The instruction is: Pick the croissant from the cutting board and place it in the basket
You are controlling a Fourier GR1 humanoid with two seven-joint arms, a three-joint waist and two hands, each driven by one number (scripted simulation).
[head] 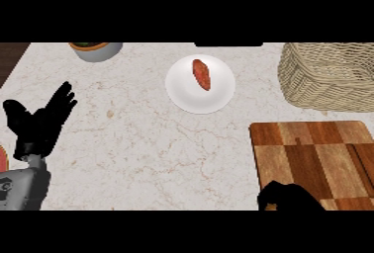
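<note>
Your right hand [288, 196] sits curled at the board's [314, 153] near edge; a sliver of orange-brown shows between its fingers, likely the croissant [271, 206], mostly hidden. The basket [329, 74] stands beyond. Your left hand [40, 121] rests open, fingers up.

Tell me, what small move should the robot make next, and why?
Probably lift the right hand clear of the board, then carry it toward the basket. Its fingers are curled at the board's near edge, seemingly round something, and no croissant shows on the board.
</note>
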